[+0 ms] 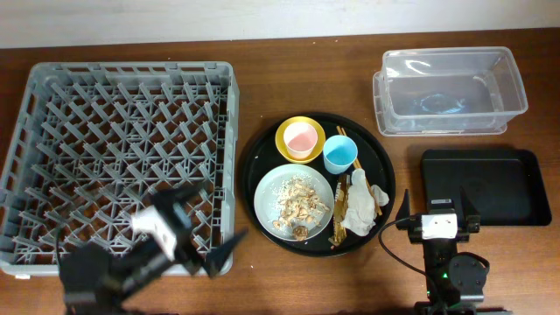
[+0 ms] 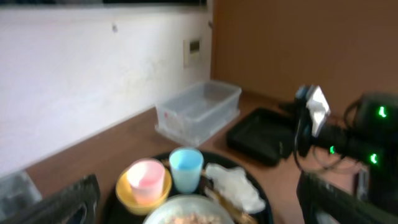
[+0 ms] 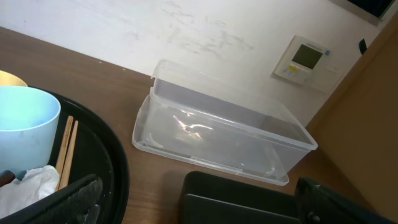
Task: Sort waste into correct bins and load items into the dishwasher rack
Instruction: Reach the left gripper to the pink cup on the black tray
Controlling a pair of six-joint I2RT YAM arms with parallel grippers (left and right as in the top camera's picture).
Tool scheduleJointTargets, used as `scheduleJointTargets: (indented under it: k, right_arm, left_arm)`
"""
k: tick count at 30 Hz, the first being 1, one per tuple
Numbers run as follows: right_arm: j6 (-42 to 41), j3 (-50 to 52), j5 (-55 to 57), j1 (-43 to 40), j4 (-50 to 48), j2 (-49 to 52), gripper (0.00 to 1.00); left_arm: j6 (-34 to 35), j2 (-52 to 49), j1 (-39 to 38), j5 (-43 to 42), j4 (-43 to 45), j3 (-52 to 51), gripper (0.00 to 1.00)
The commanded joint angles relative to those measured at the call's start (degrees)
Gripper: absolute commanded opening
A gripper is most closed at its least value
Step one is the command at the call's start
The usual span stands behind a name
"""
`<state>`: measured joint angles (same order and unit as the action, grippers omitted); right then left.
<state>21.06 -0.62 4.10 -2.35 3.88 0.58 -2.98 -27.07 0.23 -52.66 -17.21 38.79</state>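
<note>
Left gripper [image 1: 206,227] hangs highest, blurred, above the near corner of the dishwasher rack [image 1: 131,68], jaws spread wide with nothing between them. The right gripper [image 1: 439,214] is just as wide and empty, poised at the near edge of the shallow black tray [image 1: 486,184].

All the work sits in the middle. The crumpled napkin [image 1: 357,206] lies on the round black tray [image 1: 378,153], across the chopsticks [image 1: 337,234], with the gold-brown wrapper [image 1: 378,194] beside it. The food scraps [image 1: 297,203] are heaped on the pale plate [image 1: 269,188]. Behind, the pink cup [image 1: 300,138] stands inside the yellow bowl [image 1: 284,131], with the blue cup [image 1: 339,153] next to it.

The layout looks deliberate: waste nearest the right arm and its bins, the clear tub [image 1: 451,87] just beyond the black tray; dishes nearest the left arm and the rack. Nothing is sorted yet.

Brown wooden table [image 1: 262,79] below, white wall [image 3: 124,37] behind, with a small control panel [image 3: 306,57] on it.
</note>
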Motion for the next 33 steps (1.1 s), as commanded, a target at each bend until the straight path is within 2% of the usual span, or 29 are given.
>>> scheduleJointTargets:
  k: [1,3,4,8,10,11,12,14,16,17,22,23,24,26,27,31,33]
  right_arm:
    - [-0.07,0.31,1.09,0.42,0.42,-0.37,0.99]
    - [-0.07,0.31,1.09,0.42,0.39,-0.37,0.98]
    - [-0.07,0.31,1.09,0.42,0.39,-0.37,0.99]
    - [-0.07,0.31,1.09,0.42,0.42,-0.37,0.99]
    - [-0.07,0.31,1.09,0.42,0.39,-0.37,0.99]
    - [-0.07,0.31,1.09,0.42,0.39,-0.37,0.99]
    - [-0.07,0.31,1.09,0.42,0.42,-0.37,0.99]
    - [-0.07,0.31,1.09,0.42,0.42,-0.37,0.98]
    - [-0.07,0.31,1.09,0.42,0.39,-0.37,0.99]
    - [-0.07,0.31,1.09,0.42,0.42,-0.37,0.99]
    - [-0.07,0.31,1.09,0.42,0.39,-0.37,0.99]
    - [-0.07,0.31,1.09,0.42,0.39,-0.37,0.99]
    - [-0.07,0.31,1.09,0.42,0.39,-0.37,0.99]
    - [-0.07,0.31,1.09,0.42,0.42,-0.37,0.99]
    - [-0.07,0.31,1.09,0.42,0.42,-0.37,0.99]
    - [-0.07,0.31,1.09,0.42,0.39,-0.37,0.99]
    - [-0.07,0.31,1.09,0.42,0.42,-0.37,0.99]
  left_arm:
    - [-9.09,-17.75,-0.07,-4.87,-16.5,18.82,1.0]
    - [-9.09,-25.22,-0.09,-12.44,-19.37,24.76,1.0]
    - [-9.09,-28.22,-0.09,-16.92,-17.86,25.53,1.0]
    - [-3.63,-35.19,-1.66,-16.06,-16.79,27.23,1.0]
    - [-2.21,-37.16,-6.67,-0.39,-21.22,29.92,1.0]
    - [-2.25,-39.58,-12.87,17.42,-27.12,34.84,1.0]
    - [-2.25,-42.84,-17.75,28.39,-31.93,39.87,1.0]
    - [-3.45,-50.51,-23.12,35.34,-41.24,50.07,1.0]
    - [-4.81,-59.8,-26.56,35.34,-48.57,60.5,1.0]
    - [-4.79,-61.7,-27.28,35.15,-48.89,62.23,1.0]
    - [-4.81,-70.93,-31.93,26.36,-46.82,63.58,1.0]
    - [-4.83,-72.43,-32.94,26.93,-45.66,63.58,1.0]
    - [-4.83,-74.23,-33.9,29.42,-43.89,63.58,0.97]
    - [-4.81,-77.77,-35.17,35.65,-39.5,63.58,0.6]
    - [-4.83,-79.3,-35.39,37.66,-37.44,63.58,0.45]
    - [-4.83,-84.91,-35.36,46.25,-30.67,63.58,0.31]
    - [-4.81,-88.32,-35.36,46.69,-29.03,63.58,0.31]
